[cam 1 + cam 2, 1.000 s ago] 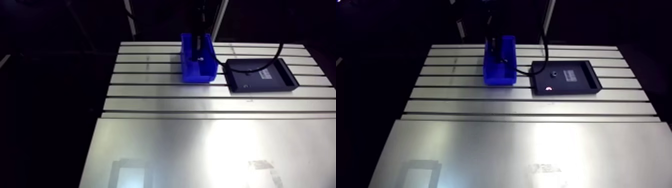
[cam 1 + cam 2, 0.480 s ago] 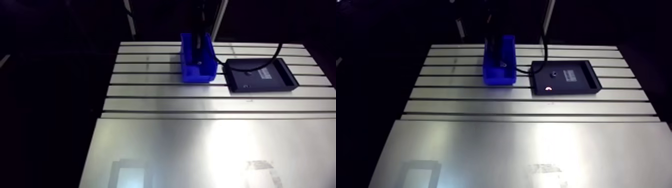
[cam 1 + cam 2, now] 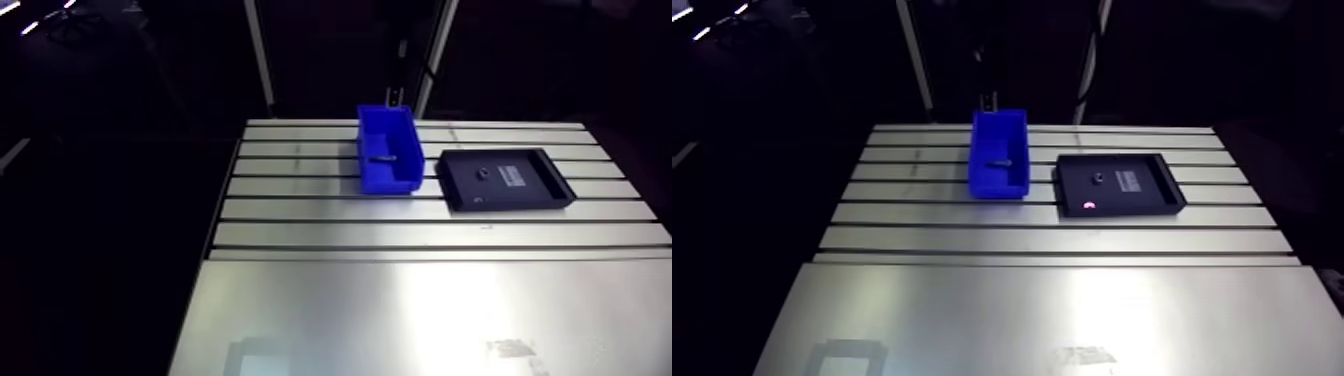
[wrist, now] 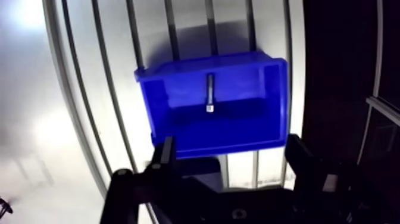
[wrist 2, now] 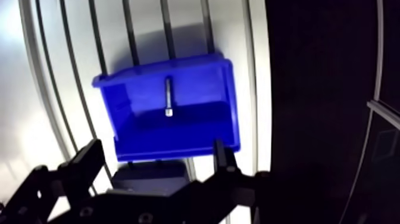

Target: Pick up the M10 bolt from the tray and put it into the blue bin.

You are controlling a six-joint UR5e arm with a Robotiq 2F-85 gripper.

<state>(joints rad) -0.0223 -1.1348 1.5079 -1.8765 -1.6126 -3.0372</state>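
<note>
The M10 bolt (image 4: pixel 210 92) lies flat on the floor of the blue bin (image 4: pixel 156 107), which stands on the slotted table (image 3: pixel 400 300) just beside the black tray (image 3: pixel 530 190). The gripper (image 4: pixel 231 146) hangs over the bin, fingers spread wide with nothing between them

There's the slotted aluminium table (image 3: pixel 420 300), and the blue bin (image 3: pixel 388 184) sits on its grooved stretch, long side running across the slots. Just beside the bin, with a narrow gap between them, the flat black tray (image 3: pixel 545 188) lies on the same grooves. On the near side of the bin, the slots give way to smooth, glaring plate.
</note>
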